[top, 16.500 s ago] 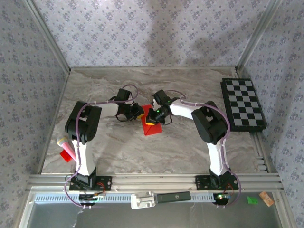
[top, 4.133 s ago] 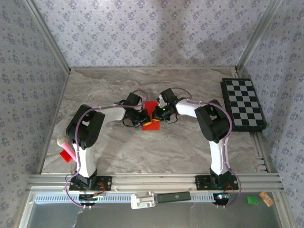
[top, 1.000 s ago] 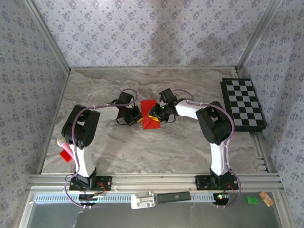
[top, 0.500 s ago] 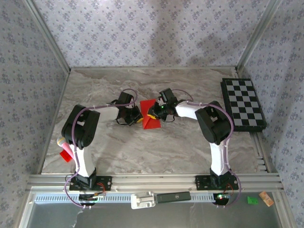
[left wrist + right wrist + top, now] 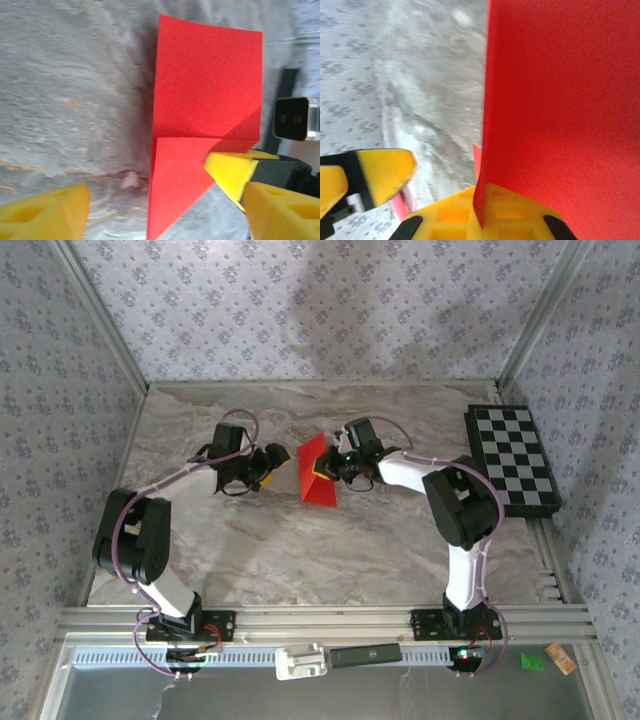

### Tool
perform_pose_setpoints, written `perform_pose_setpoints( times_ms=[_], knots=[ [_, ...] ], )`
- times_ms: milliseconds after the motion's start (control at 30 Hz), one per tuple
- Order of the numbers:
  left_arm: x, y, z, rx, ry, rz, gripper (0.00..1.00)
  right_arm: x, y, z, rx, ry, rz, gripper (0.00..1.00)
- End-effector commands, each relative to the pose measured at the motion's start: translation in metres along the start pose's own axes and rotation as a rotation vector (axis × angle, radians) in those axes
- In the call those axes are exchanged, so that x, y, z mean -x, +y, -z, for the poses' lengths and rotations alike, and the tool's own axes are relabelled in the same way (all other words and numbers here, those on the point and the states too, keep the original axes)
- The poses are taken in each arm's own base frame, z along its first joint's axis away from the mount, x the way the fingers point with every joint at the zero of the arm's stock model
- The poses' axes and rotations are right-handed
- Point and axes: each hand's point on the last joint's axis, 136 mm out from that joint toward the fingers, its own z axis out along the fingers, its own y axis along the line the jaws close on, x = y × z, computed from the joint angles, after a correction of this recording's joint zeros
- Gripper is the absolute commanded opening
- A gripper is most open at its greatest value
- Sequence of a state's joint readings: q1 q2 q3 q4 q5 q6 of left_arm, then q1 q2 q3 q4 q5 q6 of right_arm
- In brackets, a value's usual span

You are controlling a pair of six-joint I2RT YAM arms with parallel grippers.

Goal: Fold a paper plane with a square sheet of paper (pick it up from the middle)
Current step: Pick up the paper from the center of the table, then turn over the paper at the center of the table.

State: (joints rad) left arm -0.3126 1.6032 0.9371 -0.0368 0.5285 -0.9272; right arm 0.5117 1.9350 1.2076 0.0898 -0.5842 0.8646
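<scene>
1. The left jaws had been shut against the sheet of paper (image 5: 318,478) a second before. They were now opened wide and drawn away toward 9 o'clock, and the left arm (image 5: 135,540) was swung out the same way. In the left wrist view their own yellow pads (image 5: 45,215) were seen far apart, with nothing held between them.
2. The right jaws were closed fully on the sheet from its 3 o'clock side. Their yellow pad (image 5: 227,170) was seen pressed onto the paper's edge.
3. The sheet was found near the middle of the counter (image 5: 250,550), slightly toward 12 o'clock. It was already creased, with a triangular flap (image 5: 175,190) folded over one end. It seemed to be tilted up rather than lying flat, though how steeply could not be told.
4. The sheet was judged to have been left to the right arm (image 5: 460,505) alone, so the left was freed for a fresh grip. No narrow pointed dart had been formed yet, so several folds were judged to remain.
5. The counter was seen to be grey and marbled. A chequered board (image 5: 511,460) was laid at its 3 o'clock edge, well apart from the sheet.
6. The counter was enclosed on three sides by patterned wallpaper (image 5: 300,310). A metal rail (image 5: 330,620) was set along 6 o'clock.
</scene>
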Motion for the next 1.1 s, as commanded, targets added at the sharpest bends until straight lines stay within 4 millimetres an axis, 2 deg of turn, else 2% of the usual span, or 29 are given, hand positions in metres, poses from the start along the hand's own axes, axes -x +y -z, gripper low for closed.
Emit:
perform_pose_setpoints(
  times_ms=[0,33,67,267,300,533,800,1067],
  knots=[
    [-0.01,-0.033,0.01,-0.177,0.019,-0.065,0.89,0.012,0.05,0.026,0.159,-0.035,0.129,0.02],
    [-0.011,-0.037,0.012,-0.204,0.016,-0.067,0.98,0.014,0.056,0.03,0.183,-0.038,0.136,0.02],
    [-0.012,-0.042,0.014,-0.232,0.011,-0.07,1.0,0.015,0.064,0.035,0.212,-0.04,0.148,0.03],
    [-0.02,-0.072,0.023,-0.39,0.028,-0.057,1.0,0.02,0.094,0.051,0.333,-0.044,0.154,0.03],
    [-0.022,-0.075,0.022,-0.404,0.035,-0.056,0.99,0.014,0.087,0.048,0.339,-0.026,0.132,0.03],
    [-0.025,-0.105,0.031,-0.506,0.05,-0.077,0.93,0.016,0.101,0.057,0.41,-0.022,0.116,0.05],
    [-0.022,-0.111,0.036,-0.526,0.019,-0.086,0.68,0.018,0.103,0.064,0.432,-0.029,0.104,0.06],
    [-0.02,-0.11,0.039,-0.526,-0.007,-0.095,0.47,0.02,0.101,0.066,0.439,-0.031,0.092,0.06]
  ],
)
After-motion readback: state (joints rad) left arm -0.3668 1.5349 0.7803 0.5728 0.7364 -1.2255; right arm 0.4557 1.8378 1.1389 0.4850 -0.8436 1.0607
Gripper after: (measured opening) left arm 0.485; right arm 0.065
